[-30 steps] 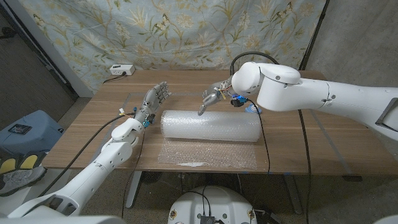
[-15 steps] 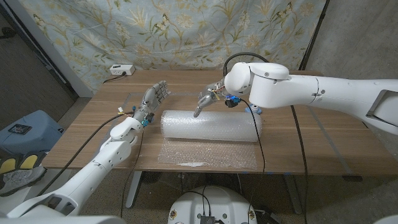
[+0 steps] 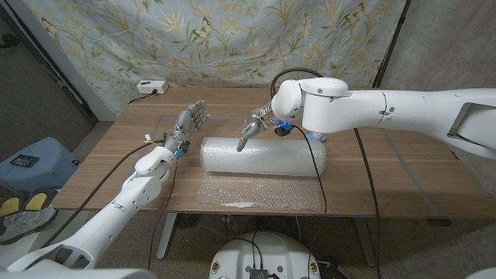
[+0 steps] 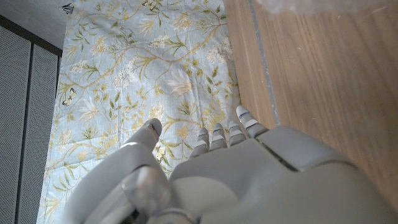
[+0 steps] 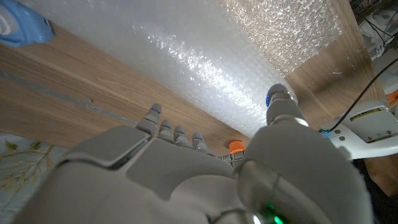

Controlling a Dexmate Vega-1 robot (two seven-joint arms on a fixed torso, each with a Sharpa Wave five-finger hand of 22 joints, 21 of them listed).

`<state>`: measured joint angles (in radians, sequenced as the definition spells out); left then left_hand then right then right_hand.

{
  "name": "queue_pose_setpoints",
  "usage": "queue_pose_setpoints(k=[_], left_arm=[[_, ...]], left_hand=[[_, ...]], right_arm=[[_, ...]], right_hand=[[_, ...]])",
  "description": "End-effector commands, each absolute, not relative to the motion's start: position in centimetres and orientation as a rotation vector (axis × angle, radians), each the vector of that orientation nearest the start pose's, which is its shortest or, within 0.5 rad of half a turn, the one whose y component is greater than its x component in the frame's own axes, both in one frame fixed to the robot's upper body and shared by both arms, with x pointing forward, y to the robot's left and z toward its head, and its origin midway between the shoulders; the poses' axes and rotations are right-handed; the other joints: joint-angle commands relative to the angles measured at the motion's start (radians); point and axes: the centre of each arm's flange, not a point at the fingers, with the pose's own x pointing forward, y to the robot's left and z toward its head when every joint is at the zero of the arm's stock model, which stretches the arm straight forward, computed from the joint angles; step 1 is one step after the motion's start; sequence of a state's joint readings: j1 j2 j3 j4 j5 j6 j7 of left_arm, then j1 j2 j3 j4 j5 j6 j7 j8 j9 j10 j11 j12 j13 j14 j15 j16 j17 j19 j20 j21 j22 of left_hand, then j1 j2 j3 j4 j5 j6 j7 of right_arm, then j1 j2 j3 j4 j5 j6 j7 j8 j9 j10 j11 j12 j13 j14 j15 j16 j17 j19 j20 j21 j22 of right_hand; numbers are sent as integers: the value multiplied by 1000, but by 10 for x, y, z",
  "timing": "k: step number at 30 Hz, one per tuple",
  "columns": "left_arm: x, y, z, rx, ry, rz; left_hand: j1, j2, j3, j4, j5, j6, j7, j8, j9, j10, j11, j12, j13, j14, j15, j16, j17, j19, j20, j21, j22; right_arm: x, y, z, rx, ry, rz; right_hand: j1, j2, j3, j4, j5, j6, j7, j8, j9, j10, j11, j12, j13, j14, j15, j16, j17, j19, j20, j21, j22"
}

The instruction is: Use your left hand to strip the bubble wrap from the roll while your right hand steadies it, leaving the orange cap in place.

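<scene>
My left hand (image 3: 191, 122) is up off the table (image 3: 403, 182) with its fingers spread and nothing in them, just beside the left end of the roll (image 3: 262, 155) and not touching it; in the left wrist view I see the palm side of that hand (image 4: 249, 180) with the fingers (image 4: 214, 138) reaching toward the floral curtain (image 4: 137, 68). My right hand (image 3: 254, 126) hangs over the far side of the roll near its left half, fingers pointing down at the bubble wrap (image 3: 260, 192); I cannot tell whether the fingertips touch it. The hand holds nothing and its fingers look loosely apart. The roll lies on its side across the middle of the table, with a loose sheet of wrap spread toward the near edge. In the right wrist view I see a small bit of orange (image 5: 236, 147) beside the wrap (image 5: 249, 68).
</scene>
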<state>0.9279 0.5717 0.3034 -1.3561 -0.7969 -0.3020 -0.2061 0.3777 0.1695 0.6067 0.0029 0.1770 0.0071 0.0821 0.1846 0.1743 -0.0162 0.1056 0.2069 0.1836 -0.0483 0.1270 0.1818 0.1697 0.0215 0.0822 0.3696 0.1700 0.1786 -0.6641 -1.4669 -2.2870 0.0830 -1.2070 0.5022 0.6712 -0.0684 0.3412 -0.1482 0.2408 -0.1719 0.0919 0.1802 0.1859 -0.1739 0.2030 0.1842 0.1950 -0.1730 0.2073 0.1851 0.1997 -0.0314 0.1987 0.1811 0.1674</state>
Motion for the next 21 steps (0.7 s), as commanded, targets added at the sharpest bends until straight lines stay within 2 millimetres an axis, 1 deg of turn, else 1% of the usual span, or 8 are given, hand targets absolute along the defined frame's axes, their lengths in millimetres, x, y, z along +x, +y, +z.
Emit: queue_pose_setpoints(k=[1, 3, 7, 10, 11, 14, 17, 21], left_arm=[[626, 317, -44, -123, -595, -326], [626, 317, -44, -121, -592, -321], [626, 315, -44, -122, -592, -330], [627, 314, -44, -120, -586, -330], [627, 314, -44, -120, -583, -329], [629, 314, -45, -121, -578, -333], [630, 313, -45, -117, -570, -335], [631, 313, -44, -117, -566, -332]], left_hand=[[-4, 7, 9, 1, 1, 5, 4, 0, 5, 0, 7, -2, 5, 1, 7, 1, 5, 6, 3, -3, 3], [-4, 7, 9, 1, 1, 5, 4, 0, 5, 0, 7, -1, 5, 2, 7, 1, 5, 6, 3, -3, 3], [-5, 7, 9, 1, 1, 6, 5, 0, 5, 1, 8, -1, 5, 2, 7, 1, 5, 6, 4, -4, 3], [-4, 7, 10, 0, 1, 7, 5, 0, 5, 1, 8, -1, 5, 2, 7, 2, 5, 7, 4, -5, 3], [-4, 7, 10, 0, 1, 7, 5, 0, 5, 1, 9, -1, 5, 2, 7, 2, 5, 7, 4, -6, 3], [-5, 7, 10, 0, 1, 7, 5, 0, 5, 2, 10, -1, 5, 2, 7, 2, 5, 7, 4, -7, 3], [-5, 7, 10, 0, 1, 7, 5, 0, 5, 2, 10, -1, 5, 2, 7, 2, 5, 8, 4, -8, 3], [-5, 7, 11, 0, 1, 9, 7, 1, 5, 3, 9, -1, 5, 3, 8, 2, 4, 8, 5, -9, 3]], right_arm=[[469, -4, 59, -1634, -49, 599], [470, -3, 59, -1646, -42, 600], [474, -3, 59, -1659, -36, 593], [477, -3, 59, -1667, -29, 586], [478, -2, 59, -1668, -30, 585], [481, -1, 59, -1688, -28, 578], [485, 0, 59, -1703, -21, 574], [489, 2, 59, -1724, -17, 571]], right_hand=[[3, -21, -11, -1, 10, -181, -14, -3, 2, -195, -1, 1, -1, -141, 6, 4, 1, -6, 4, 4, 4], [10, -29, -18, -3, 16, -199, -28, -4, 2, -202, -5, 2, -2, -146, 5, 4, 0, -10, -5, 4, 4], [28, -38, -27, -5, 27, -230, -37, -4, 2, -226, -7, -1, -3, -157, 4, 4, 0, -15, -11, 5, 4], [38, -42, -32, -5, 33, -260, -34, -7, 2, -240, -10, -2, -3, -164, 4, 4, -1, -19, -11, 5, 4], [41, -43, -35, -4, 36, -270, -36, -8, 2, -245, -16, -2, -4, -168, 4, 4, -1, -22, -18, 4, 4], [49, -50, -43, -4, 43, -299, -39, -10, 1, -258, -22, -2, -4, -177, 0, 3, -1, -29, -29, 3, 4], [58, -58, -54, -2, 54, -342, -42, -12, 1, -276, -32, -2, -5, -186, -8, 3, -1, -35, -38, 4, 4], [67, -62, -62, -2, 62, -368, -38, -11, 1, -292, -38, -4, -6, -194, -11, 3, -1, -42, -44, 3, 4]])
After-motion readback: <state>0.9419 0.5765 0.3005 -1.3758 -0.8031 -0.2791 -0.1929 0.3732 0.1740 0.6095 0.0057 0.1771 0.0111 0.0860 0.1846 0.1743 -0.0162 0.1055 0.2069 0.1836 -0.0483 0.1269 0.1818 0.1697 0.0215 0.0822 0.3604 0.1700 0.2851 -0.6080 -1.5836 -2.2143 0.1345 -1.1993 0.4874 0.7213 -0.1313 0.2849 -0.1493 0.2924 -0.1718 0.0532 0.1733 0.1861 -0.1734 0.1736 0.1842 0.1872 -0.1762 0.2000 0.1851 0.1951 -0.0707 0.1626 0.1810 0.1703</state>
